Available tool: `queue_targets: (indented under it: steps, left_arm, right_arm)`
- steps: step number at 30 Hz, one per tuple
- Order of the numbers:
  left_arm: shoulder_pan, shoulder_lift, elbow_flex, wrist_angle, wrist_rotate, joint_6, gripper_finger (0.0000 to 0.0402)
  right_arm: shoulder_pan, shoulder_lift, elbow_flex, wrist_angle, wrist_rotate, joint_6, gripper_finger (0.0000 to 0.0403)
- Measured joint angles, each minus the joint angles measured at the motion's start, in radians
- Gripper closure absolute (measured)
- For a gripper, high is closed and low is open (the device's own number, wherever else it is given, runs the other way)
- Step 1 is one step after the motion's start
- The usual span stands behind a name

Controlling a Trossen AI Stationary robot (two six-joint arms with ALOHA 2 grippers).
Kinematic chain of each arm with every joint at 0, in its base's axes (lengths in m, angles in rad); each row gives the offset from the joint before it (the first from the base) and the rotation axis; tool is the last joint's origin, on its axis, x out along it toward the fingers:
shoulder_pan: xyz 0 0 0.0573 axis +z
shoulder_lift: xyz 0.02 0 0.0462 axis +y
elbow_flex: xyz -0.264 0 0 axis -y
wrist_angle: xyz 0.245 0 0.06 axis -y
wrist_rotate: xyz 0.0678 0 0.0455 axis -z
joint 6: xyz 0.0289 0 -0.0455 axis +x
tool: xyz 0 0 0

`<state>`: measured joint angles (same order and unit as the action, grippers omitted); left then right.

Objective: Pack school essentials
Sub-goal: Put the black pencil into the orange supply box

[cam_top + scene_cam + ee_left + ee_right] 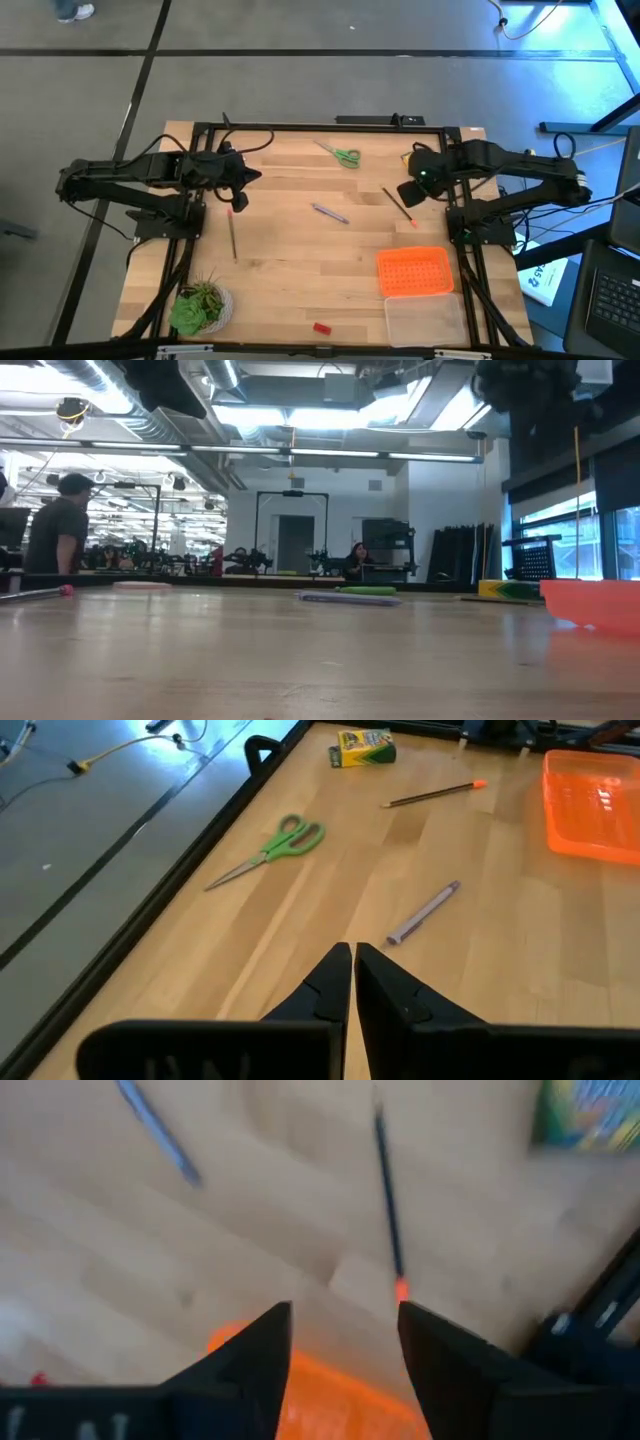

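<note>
My left gripper (250, 180) (353, 960) is shut and hovers over the table's far left part, touching nothing. My right gripper (407, 192) (345, 1330) is open above the dark pencil with an orange end (398, 206) (386, 1190), clear of it. The green-handled scissors (340, 154) (272, 848) lie flat near the far edge. The purple pen (329, 212) (424, 912) lies mid-table. A second pencil (233, 232) lies on the left. The crayon box (363, 747) (588, 1115) lies by the right arm. The red eraser (321, 327) sits near the near edge. A pink note pad shows at the left.
An orange perforated box (414, 271) (592, 805) lies at the right, with its clear plastic lid (425, 318) just nearer. A potted plant (200, 305) stands at the near left corner. A black frame (300, 127) borders the table. People (58, 525) show in the room behind.
</note>
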<state>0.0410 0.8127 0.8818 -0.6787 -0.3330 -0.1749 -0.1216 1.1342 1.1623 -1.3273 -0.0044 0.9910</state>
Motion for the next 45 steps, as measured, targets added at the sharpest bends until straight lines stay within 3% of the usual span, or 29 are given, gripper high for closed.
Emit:
queue_targets:
  steps: [4, 7, 22, 45]
  left_arm:
    - [0.0, 0.0, 0.0, 0.017, 0.014, 0.023, 0.0392]
    - [0.0, 0.0, 0.0, 0.025, 0.023, 0.028, 0.0396]
    - [0.0, 0.02, 0.0, 0.129, 0.066, 0.029, 0.0388]
    - [0.0, 0.056, -0.001, 0.18, 0.066, 0.029, 0.039]
  right_arm:
    - [-0.02, 0.027, -0.078, 0.009, -0.112, 0.027, 0.0225]
    - [-0.02, 0.036, -0.144, 0.054, -0.136, 0.029, 0.0228]
    - [-0.026, 0.038, -0.489, 0.37, -0.13, 0.003, 0.0231]
    - [-0.026, 0.046, -0.706, 0.624, -0.12, -0.001, 0.0231]
